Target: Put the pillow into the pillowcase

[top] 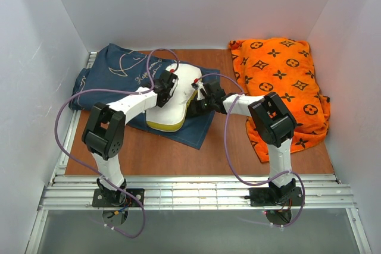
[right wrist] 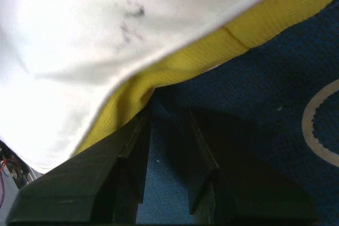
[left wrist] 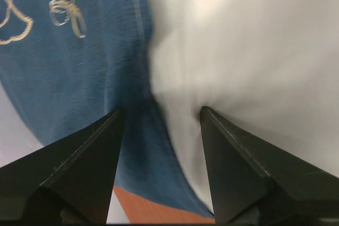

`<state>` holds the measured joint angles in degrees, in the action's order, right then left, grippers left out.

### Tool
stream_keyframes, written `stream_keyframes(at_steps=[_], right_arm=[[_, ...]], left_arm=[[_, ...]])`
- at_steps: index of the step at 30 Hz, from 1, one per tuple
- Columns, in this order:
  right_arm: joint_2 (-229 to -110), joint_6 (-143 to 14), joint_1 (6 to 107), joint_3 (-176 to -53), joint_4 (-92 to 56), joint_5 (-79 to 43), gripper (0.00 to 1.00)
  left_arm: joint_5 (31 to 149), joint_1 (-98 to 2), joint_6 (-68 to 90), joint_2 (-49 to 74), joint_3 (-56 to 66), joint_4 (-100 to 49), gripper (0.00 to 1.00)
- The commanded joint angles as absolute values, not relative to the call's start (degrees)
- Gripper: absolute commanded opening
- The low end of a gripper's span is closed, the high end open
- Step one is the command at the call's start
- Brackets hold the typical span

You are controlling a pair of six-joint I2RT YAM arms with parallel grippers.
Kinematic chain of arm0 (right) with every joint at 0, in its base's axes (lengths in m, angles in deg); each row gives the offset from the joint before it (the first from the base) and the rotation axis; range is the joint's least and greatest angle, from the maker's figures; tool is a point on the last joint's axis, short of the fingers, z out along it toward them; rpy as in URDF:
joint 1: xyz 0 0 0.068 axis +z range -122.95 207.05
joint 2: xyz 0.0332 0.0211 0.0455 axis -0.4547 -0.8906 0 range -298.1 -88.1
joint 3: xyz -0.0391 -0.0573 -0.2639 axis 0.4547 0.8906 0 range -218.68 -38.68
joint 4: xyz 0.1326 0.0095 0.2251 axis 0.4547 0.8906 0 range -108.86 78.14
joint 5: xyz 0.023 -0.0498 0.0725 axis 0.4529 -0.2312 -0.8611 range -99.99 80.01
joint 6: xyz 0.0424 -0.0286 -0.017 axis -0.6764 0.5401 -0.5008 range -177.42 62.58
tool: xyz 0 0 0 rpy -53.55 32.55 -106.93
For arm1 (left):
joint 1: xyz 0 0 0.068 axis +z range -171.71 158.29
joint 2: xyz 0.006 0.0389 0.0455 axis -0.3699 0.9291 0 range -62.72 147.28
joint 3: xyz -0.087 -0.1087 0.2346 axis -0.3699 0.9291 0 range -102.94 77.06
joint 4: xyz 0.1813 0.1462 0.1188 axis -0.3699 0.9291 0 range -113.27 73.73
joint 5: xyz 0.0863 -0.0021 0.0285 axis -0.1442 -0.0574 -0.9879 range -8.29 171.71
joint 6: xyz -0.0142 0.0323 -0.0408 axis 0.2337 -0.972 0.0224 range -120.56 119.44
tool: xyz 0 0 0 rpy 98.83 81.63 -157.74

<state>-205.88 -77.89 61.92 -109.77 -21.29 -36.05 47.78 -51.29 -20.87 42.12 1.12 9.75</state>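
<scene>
Top external: left gripper [top: 168, 84], fingers apart, straddles the edge of the pillow [top: 175, 108], which lies on top of the pillowcase [top: 113, 66], not inside. Right gripper [top: 201, 94] has fingers nearly together by the pillow's yellow band, can't tell if they hold cloth. It should pinch only the pillowcase's top layer to open the mouth.

Far right: cloth [top: 286, 81], orange, dark monograms all over; lies rumpled on the table [top: 178, 156], reaches from the back wall towards the near side, sits close by the right wall; looks soft and uneven, with folds along its near edge. Underneath: reddish-brown board, smooth, bare along its near strip; shows again as a small orange-brown patch at the bottom of the left wrist view. Around: plain white walls [top: 196, 4] at the left, back and right. Along the near edge: ribbed metal rails [top: 196, 191], pale grey; runs on as a narrower rail [top: 68, 141] up the left side. Below that: dull grey floor [top: 196, 230].
</scene>
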Motion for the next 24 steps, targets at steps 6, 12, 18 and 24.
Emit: stream_keyframes(at_steps=[6, 12, 18, 24], right_arm=[[-206.49, -76.4, 62.29, -108.03, -14.02, -33.45, 0.25], [-206.49, -76.31, 62.2, -108.03, -14.02, -33.37, 0.25], [-207.02, -76.14, 62.2, -108.82, -14.29, -35.38, 0.24], [-209.39, -77.71, 62.2, -113.03, -15.78, -40.74, 0.23]], left_arm=[[38.3, -42.64, -32.18, 41.17, 4.81, -5.85, 0.55], [39.52, -38.94, -37.03, 43.27, 4.82, -12.63, 0.52], [56.1, -41.83, -28.17, 43.19, -4.04, 3.85, 0.0], [94.17, -48.76, -16.04, 41.34, -13.02, 24.53, 0.0]])
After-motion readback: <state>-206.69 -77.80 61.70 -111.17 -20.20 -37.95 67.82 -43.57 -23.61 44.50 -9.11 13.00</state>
